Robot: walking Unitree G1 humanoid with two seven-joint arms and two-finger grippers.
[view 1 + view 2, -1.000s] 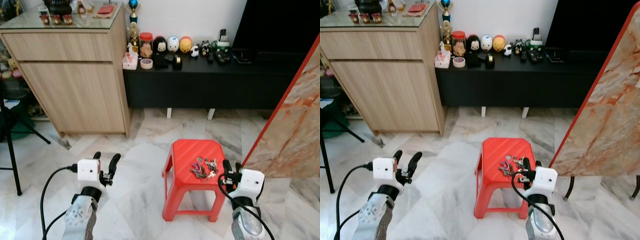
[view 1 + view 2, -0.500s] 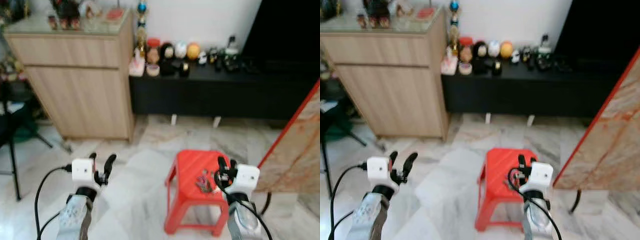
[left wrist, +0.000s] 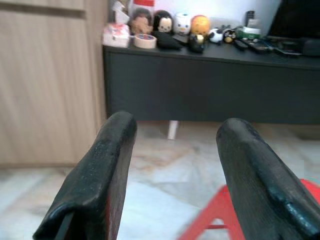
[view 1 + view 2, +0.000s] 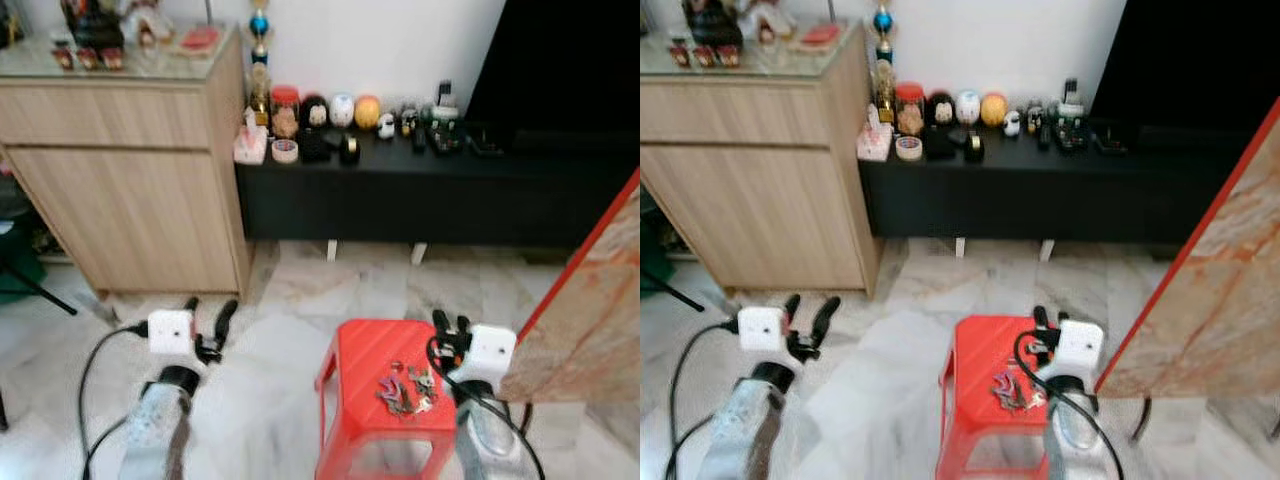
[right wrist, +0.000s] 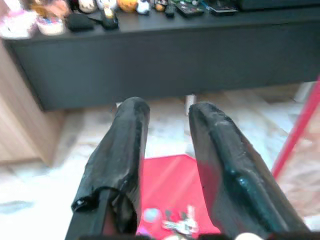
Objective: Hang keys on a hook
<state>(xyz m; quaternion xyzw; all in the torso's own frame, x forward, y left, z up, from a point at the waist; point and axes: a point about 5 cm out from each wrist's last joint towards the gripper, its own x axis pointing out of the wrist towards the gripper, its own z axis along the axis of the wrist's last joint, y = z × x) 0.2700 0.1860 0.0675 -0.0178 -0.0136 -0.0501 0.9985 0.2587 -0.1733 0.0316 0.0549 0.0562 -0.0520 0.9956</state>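
A bunch of keys (image 4: 404, 391) lies on top of a red plastic stool (image 4: 366, 352) in front of me. My right gripper (image 4: 450, 325) hovers over the stool's right edge, just beyond the keys, open and holding nothing. In the right wrist view its fingers (image 5: 125, 150) frame the stool's top (image 5: 165, 185), and the keys (image 5: 176, 220) lie low between them. My left gripper (image 4: 208, 312) is held up to the left of the stool, open and empty. Its fingers (image 3: 107, 170) point at the black cabinet (image 3: 210, 80).
A low black cabinet (image 4: 440, 185) along the wall carries small figurines (image 4: 345, 108) and remotes. A wooden sideboard (image 4: 120, 170) stands at the left. A marble-patterned panel with a red edge (image 4: 590, 300) leans at the right. The floor is pale marble tile (image 4: 270, 340).
The camera has shifted and the stool now sits lower and nearer in view. My right gripper has moved from beside the keys to beyond them. The left gripper stays raised and open.
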